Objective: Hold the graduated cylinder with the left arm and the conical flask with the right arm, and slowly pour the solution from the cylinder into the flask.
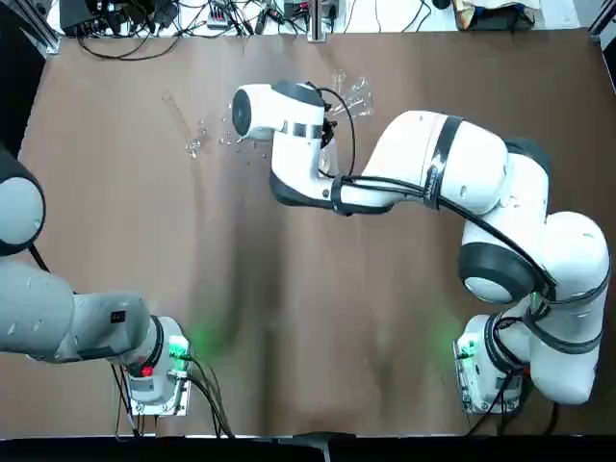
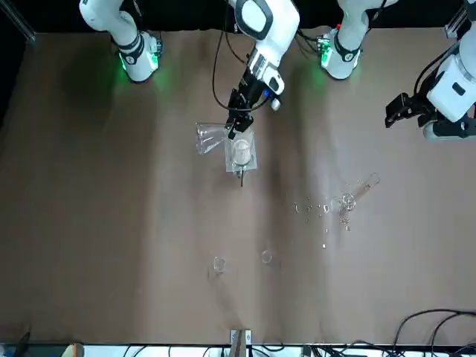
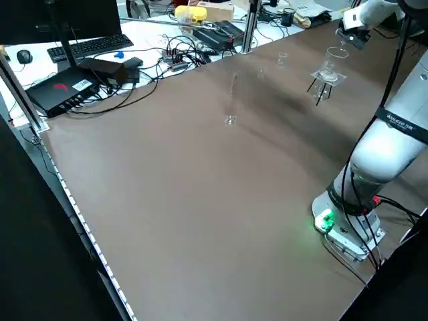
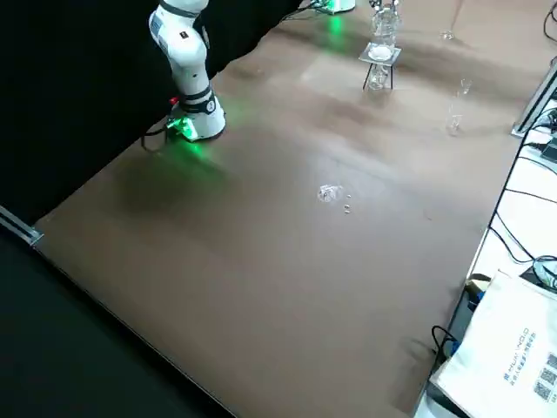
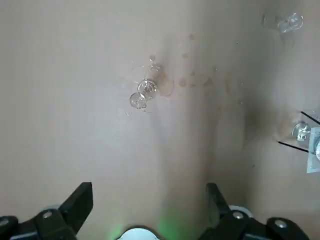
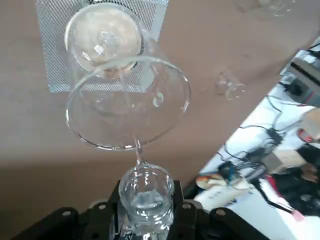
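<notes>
Pouring stage. The right gripper [image 6: 146,201] is closed on the neck of the flask [image 6: 127,105] and holds it tipped on its side above the mesh stand [image 6: 55,55], mouth towards the beaker on the stand. The left gripper [image 5: 148,189] hangs high at its own side of the table with its fingers spread and nothing between them. The cylinder [image 3: 231,110] stands upright on the table [image 1: 308,318], well apart from both grippers, with small glass specks scattered just beside its foot. I judge the step in hand to be the right arm's pour; for a later left-arm grasp I would come in level, close gently on the tube at mid-height so the foot does not skid, and lift straight up. I would keep the flask's mouth over the beaker and hold it steady, since it is tipped to pour out, not to take liquid. The flask body looks empty; whether its neck holds liquid, and how full the cylinder is, I cannot tell.
</notes>
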Motion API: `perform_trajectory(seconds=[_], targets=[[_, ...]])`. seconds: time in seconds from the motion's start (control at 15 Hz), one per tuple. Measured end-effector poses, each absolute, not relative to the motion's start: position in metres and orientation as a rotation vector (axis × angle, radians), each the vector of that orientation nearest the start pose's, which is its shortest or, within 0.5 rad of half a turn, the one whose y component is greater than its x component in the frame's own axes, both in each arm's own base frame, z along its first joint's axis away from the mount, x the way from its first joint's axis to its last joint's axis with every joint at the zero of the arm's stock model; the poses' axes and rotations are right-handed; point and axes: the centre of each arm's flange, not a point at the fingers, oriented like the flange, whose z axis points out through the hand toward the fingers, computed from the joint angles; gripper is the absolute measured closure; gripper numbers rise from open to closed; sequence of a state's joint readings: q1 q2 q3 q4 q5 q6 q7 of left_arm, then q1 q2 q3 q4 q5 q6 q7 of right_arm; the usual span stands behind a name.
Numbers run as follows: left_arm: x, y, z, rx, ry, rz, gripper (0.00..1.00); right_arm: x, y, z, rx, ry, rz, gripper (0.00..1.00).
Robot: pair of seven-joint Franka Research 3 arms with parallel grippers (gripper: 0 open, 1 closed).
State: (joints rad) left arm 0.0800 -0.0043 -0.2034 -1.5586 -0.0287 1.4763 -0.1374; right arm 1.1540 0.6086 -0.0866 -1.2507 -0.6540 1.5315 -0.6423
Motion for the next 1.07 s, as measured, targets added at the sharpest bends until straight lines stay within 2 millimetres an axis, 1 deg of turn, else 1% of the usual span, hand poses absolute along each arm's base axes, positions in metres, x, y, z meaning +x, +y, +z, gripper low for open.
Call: perform_trajectory(seconds=[0.13, 0.33, 0.67, 0.87, 1.0, 1.07], targets=[[0.539, -0.07, 0.624, -3.156, -0.02, 0.129, 0.0, 0.396, 0.575, 0.413, 1.557, 1.883, -0.213, 0.61], [0.539, -0.07, 0.624, -3.156, -0.02, 0.131, 0.0, 0.415, 0.565, 0.424, 1.672, 1.917, -0.19, 0.61], [0.539, -0.07, 0.623, -3.156, -0.02, 0.132, 0.0, 0.423, 0.561, 0.435, 1.766, 1.96, -0.155, 0.61], [0.54, -0.07, 0.623, -3.156, -0.021, 0.133, 0.0, 0.421, 0.561, 0.442, 1.805, 1.982, -0.143, 0.61], [0.54, -0.07, 0.623, -3.156, -0.021, 0.133, 0.0, 0.423, 0.558, 0.453, 1.863, 2.0, -0.129, 0.61], [0.54, -0.07, 0.623, -3.156, -0.022, 0.133, 0.0, 0.432, 0.549, 0.463, 1.913, 1.998, -0.116, 0.61]])
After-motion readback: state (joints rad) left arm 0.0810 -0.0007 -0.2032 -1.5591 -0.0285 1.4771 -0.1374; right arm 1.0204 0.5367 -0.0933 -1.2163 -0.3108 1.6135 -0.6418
